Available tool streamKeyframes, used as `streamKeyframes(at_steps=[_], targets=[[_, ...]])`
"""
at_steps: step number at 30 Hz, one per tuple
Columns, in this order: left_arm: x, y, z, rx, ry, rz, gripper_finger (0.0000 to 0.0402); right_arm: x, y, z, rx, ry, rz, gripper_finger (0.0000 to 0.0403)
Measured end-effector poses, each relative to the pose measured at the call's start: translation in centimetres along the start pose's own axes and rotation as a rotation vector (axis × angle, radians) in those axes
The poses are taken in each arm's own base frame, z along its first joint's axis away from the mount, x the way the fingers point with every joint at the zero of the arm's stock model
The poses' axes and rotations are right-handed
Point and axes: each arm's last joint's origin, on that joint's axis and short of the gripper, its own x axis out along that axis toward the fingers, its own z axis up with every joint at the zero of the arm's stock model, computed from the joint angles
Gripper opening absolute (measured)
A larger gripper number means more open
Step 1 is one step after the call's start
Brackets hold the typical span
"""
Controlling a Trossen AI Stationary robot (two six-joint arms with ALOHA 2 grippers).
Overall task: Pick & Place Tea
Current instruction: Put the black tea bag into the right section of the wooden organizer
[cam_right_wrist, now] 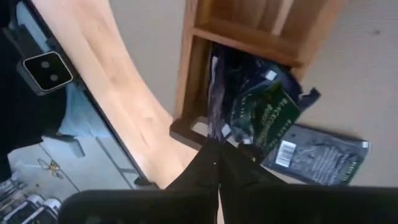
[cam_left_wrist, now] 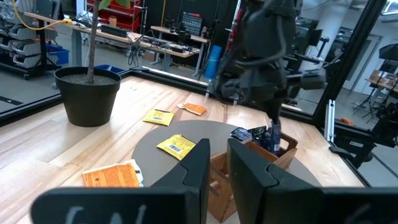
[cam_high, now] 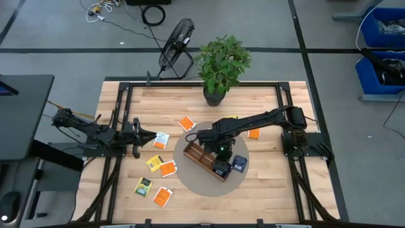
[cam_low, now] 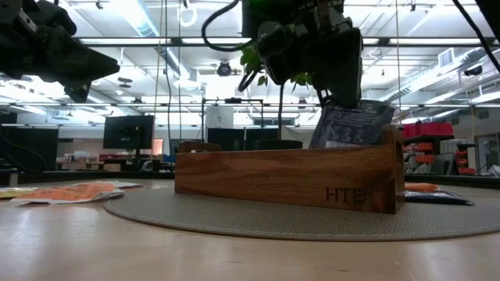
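Note:
My right gripper hangs over the near right end of the long wooden tray and is shut on a dark blue sachet that stands tilted in the tray's end compartment. Another dark blue sachet lies flat on the round grey mat beside that end. Orange sachets, a yellow one and a yellow-green one lie flat on the table. My left gripper hovers at the table's left, its fingers a narrow gap apart, holding nothing. My right gripper pinches the dark blue sachet by its upper edge between its two fingers, coming from above and pointing down. The sachet stands tilted, its lower part inside the tray's end compartment among other dark sachets.
A potted plant stands at the far edge, and a small fan is behind it. An orange sachet lies under the right arm. The round grey mat carries the tray. Bare wood shows at the near right.

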Motion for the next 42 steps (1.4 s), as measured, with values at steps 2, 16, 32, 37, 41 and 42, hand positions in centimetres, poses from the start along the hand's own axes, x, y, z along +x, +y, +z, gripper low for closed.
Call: streamKeyframes(at_steps=[2,16,32,37,41,42], targets=[[0.0,0.0,0.0,0.0,0.0,0.0,0.0058,-0.1,-0.1,0.2,0.001,-0.012,-0.003,0.0],[0.0,0.0,0.0,-0.008,0.0,0.0,0.0058,-0.2,-0.6,0.1,0.027,-0.025,-0.074,0.0],[0.0,0.0,0.0,-0.008,0.0,0.0,0.0058,-0.3,-0.6,0.2,0.004,-0.013,-0.021,0.0045],[0.0,0.0,0.0,-0.007,0.0,0.0,0.0058,-0.8,-1.4,0.7,0.035,-0.051,-0.066,0.0073],[0.0,0.0,0.0,-0.007,0.0,0.0,0.0058,-1.5,-1.0,0.2,-0.023,-0.104,-0.139,0.0084],[0.0,0.0,0.0,-0.007,0.0,0.0,0.0058,-1.6,-0.7,-0.1,-0.046,-0.132,-0.174,0.0085]])
